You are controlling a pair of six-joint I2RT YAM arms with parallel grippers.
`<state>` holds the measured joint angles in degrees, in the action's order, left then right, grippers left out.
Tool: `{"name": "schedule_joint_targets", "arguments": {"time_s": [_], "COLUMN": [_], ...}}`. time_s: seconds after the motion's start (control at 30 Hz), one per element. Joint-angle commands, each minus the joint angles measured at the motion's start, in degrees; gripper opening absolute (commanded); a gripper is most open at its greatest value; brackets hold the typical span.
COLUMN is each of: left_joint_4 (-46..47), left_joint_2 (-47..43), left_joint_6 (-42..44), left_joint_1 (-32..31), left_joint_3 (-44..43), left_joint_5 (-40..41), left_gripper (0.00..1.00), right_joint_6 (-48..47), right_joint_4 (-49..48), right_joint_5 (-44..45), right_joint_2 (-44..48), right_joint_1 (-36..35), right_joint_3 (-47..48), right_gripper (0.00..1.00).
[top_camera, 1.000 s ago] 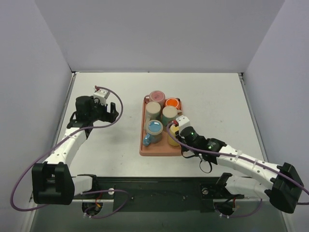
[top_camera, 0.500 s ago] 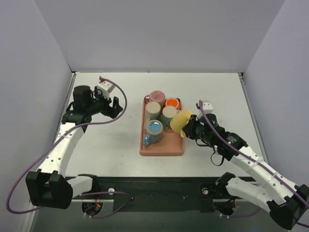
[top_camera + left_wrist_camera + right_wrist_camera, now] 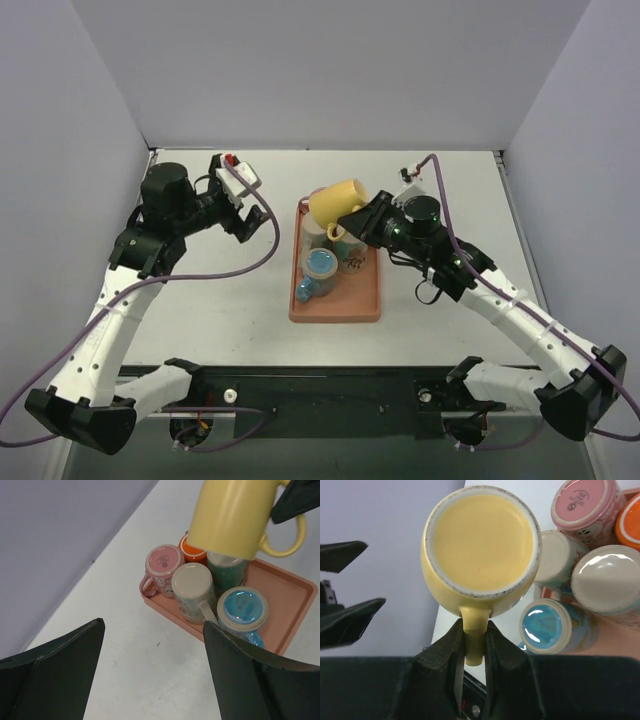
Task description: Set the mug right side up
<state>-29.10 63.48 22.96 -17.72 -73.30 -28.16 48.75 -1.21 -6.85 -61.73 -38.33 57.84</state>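
Observation:
The yellow mug (image 3: 338, 201) hangs in the air over the back of the pink tray (image 3: 352, 296), tilted on its side. My right gripper (image 3: 353, 224) is shut on its handle. In the right wrist view the fingers (image 3: 451, 645) pinch the handle on both sides, and the yellow mug (image 3: 482, 545) shows its flat ringed base to that camera. My left gripper (image 3: 240, 195) is open and holds nothing, left of the tray and aimed at it. Its view shows the yellow mug (image 3: 235, 517) above the tray (image 3: 287, 597), with bare table between its fingers (image 3: 75, 650).
Several other mugs stand upside down on the tray: pink (image 3: 162, 562), orange (image 3: 192, 554), cream (image 3: 192, 582), green (image 3: 227, 569) and blue (image 3: 242, 607). Grey walls enclose the table on three sides. White table surface lies on both sides of the tray.
My right gripper lifted the yellow mug off the tray's right side and carried it up and back-left, turning it. My left arm rose and swung toward the tray.

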Motion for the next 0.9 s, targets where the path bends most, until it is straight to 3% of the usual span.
{"name": "schedule_joint_targets", "arguments": {"time_s": [0.0, 0.3, 0.57, 0.73, 0.87], "left_joint_4": [1.4, 1.3, 10.6, 14.5, 16.7], "left_joint_2": [-2.4, -4.1, -4.4, -4.0, -4.2], "left_joint_6": [8.8, 32.7, 31.9, 33.8, 39.1], "left_joint_1": [-2.6, -9.0, -10.9, -11.0, -10.6], "left_joint_3": [-4.0, 4.2, 6.5, 8.5, 13.1], "left_joint_5": [-0.8, 5.6, 12.0, 13.9, 14.4], "left_gripper": [0.91, 0.91, 0.90, 0.76, 0.73], "right_joint_6": [10.0, 18.5, 20.5, 22.0, 23.9], "right_joint_4": [-13.0, -18.2, -19.6, -22.3, -24.0], "right_joint_5": [-3.2, -3.9, -4.3, -6.8, -11.8], "right_joint_2": [-4.1, -12.1, -17.1, -18.7, -19.6], "right_joint_1": [-0.3, -3.2, -5.5, -5.0, -1.9], "right_joint_3": [5.3, 9.6, 12.6, 12.6, 13.4], "right_gripper": [0.00, 0.00, 0.00, 0.00, 0.00]}}
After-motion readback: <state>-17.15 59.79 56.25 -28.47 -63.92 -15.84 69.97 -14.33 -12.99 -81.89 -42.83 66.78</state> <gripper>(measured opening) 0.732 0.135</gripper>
